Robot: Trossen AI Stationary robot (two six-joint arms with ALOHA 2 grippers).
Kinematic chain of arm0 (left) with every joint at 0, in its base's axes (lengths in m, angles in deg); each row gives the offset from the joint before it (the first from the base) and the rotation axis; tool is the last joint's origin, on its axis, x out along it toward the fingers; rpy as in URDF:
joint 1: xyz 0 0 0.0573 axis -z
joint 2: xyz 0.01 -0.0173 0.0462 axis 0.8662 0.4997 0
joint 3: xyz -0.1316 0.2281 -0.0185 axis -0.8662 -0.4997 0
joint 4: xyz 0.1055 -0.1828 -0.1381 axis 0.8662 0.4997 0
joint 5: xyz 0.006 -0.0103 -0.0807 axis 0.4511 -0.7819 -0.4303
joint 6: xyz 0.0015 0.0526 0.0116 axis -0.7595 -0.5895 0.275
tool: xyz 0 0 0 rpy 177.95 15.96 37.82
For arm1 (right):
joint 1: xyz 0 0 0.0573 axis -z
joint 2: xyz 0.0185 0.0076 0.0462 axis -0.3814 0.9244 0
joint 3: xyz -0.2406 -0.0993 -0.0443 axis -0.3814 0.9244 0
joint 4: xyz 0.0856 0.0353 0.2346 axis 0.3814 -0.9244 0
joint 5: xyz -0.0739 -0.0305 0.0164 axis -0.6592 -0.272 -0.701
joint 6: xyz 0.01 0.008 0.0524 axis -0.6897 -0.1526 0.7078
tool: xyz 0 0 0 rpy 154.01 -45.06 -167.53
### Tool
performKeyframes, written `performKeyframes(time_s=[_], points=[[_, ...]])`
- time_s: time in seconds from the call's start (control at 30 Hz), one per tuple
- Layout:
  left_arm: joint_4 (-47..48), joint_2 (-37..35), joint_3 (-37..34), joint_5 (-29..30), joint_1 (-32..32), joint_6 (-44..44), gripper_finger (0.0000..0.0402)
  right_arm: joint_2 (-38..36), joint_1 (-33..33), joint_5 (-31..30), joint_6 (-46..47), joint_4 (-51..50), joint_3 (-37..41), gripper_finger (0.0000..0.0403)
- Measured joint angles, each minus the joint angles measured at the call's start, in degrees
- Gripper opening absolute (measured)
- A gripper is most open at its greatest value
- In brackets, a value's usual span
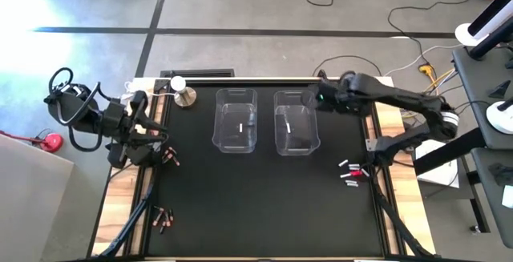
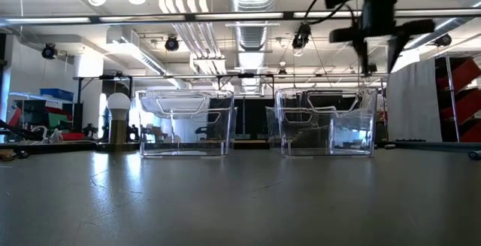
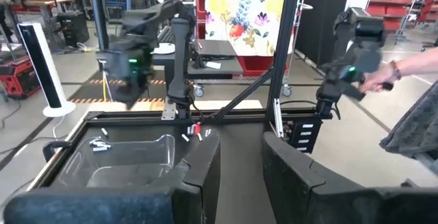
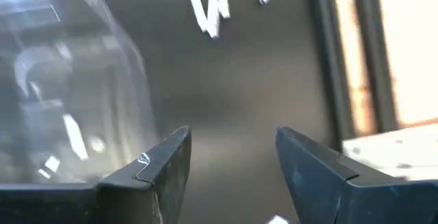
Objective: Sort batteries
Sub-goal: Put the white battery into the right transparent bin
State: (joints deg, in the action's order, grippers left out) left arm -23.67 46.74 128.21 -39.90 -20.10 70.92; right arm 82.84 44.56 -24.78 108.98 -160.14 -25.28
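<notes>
Open right pincer (image 4: 233,162) above thin white batteries (image 4: 217,6).

We see white batteries (image 1: 350,171) scattered flat on the black mat near its right edge, and copper-red ones (image 1: 163,218) lying near its left edge. One white battery (image 1: 240,126) lies in each clear bin.
</notes>
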Motion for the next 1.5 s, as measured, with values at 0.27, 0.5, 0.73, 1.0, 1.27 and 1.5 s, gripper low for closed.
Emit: performKeyframes(time_s=[0.27,0.5,0.73,1.0,1.27,1.5], points=[[0.0,0.2,-0.1,0.1,0.0,-4.7,0.0087,-4.9,-11.7,11.3,-6.9,-2.7,8.6,0.0213],[-2.4,0.3,-0.1,1.1,0.0,-5.6,0.0087,-7.0,-12.0,23.2,-12.2,6.4,21.1,0.0278],[-6.2,0.9,-0.1,3.0,0.0,-5.6,0.0087,-6.4,-12.0,23.4,-19.2,14.0,28.0,0.0324],[-9.8,2.1,-0.1,5.4,0.0,-6.0,0.0087,-6.2,-12.0,23.7,-26.5,15.6,30.6,0.0328],[-9.9,3.8,-0.1,6.2,0.0,-2.6,0.0087,-6.3,-12.2,27.6,-27.0,22.3,34.6,0.0328],[-9.9,5.6,-0.1,6.2,0.0,-2.0,0.0087,-6.3,-12.1,30.0,-28.0,22.9,38.3,0.0329]])
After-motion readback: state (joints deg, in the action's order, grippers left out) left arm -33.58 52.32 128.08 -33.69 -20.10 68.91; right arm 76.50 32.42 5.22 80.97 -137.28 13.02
